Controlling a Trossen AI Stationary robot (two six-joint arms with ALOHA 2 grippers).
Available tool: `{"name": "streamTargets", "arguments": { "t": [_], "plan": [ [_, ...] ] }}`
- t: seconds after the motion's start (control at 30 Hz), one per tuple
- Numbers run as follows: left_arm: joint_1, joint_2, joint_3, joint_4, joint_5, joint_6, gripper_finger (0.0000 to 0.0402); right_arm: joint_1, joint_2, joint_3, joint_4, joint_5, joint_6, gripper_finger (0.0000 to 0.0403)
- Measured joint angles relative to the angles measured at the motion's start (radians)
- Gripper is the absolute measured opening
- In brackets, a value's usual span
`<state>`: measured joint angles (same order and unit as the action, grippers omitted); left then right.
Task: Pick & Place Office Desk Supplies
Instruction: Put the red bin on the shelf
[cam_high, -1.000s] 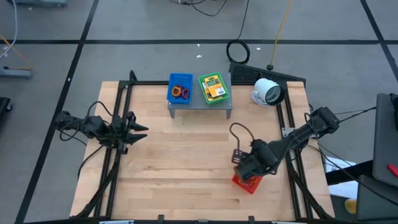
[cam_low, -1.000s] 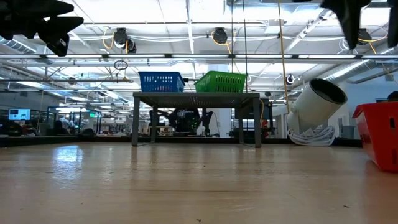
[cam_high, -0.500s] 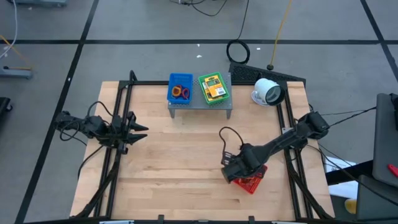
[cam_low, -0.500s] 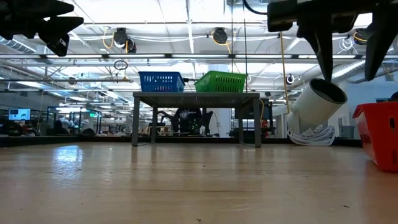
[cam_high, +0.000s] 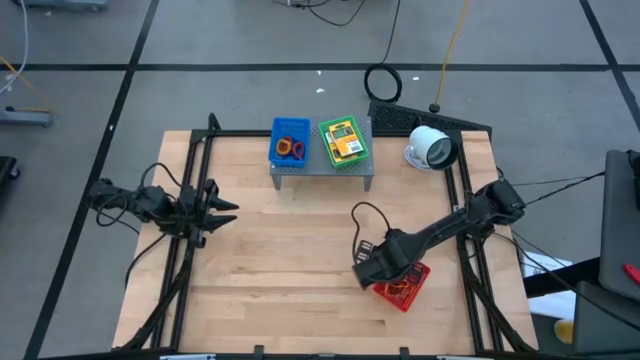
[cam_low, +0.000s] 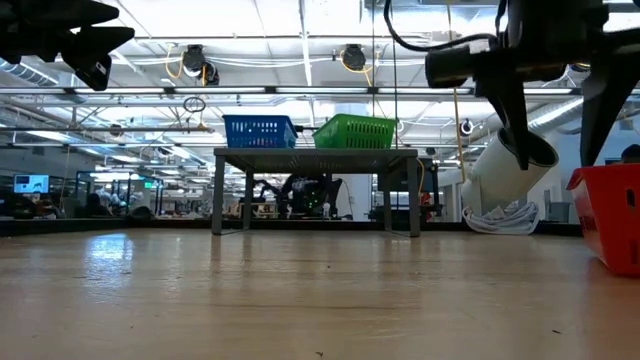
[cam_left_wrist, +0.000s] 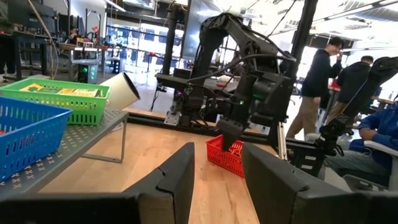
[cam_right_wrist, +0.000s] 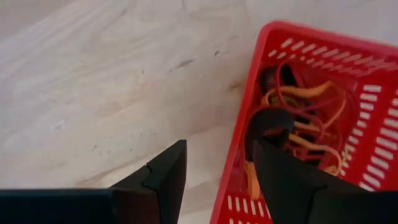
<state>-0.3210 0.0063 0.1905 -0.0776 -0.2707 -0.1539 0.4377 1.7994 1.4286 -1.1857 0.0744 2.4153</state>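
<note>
Left gripper (cam_high: 228, 210) sits parked at the table's left edge, well off the wood in the low view, fingers parted with nothing between them. Wooden table (cam_high: 290, 270) is bare through the middle. At the far edge, a grey perforated shelf (cam_high: 322, 166) carries two baskets side by side: blue basket (cam_high: 290, 143) with orange and dark rings in it, green basket (cam_high: 344, 139) just beside it holding yellow packets (cam_high: 345, 140) with green labels. White hollow open-ended tube (cam_high: 431, 148) lies on its side near the far right corner, apart from the shelf. Right gripper (cam_high: 364, 276) hangs over the far-left rim of the red basket (cam_high: 408, 288), which sits on the table toward the right side. Its fingers are spread and straddle the basket wall: one finger over bare wood outside, the other (cam_right_wrist: 286, 177) over the inside, nothing pinched. Inside the red basket: a tangle of orange rubber bands (cam_right_wrist: 311, 127) plus a dark ring, lying on the basket floor. Left wrist view shows the right arm standing over the red basket, people in the room behind.
</note>
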Motion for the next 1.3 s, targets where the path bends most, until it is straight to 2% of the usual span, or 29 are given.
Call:
{"name": "streamTargets", "arguments": {
  "t": [0.83, 1.0, 1.3],
  "plan": [
    [0.0, 0.0, 0.0, 0.0, 0.0, 0.0, 0.0141, -0.013, 0.0, -0.19, 0.21, -0.024, -0.02, 0.0166],
    [0.0, 0.0, 0.0, 0.0, 0.0, 0.0, 0.0141, -0.013, 0.0, -0.193, 0.222, -0.023, -0.037, 0.0126],
    [0.0, 0.0, 0.0, 0.0, 0.0, 0.0, 0.0141, -0.012, -0.009, -0.193, 0.222, 0.008, -0.083, 0.0019]
  ]
}}
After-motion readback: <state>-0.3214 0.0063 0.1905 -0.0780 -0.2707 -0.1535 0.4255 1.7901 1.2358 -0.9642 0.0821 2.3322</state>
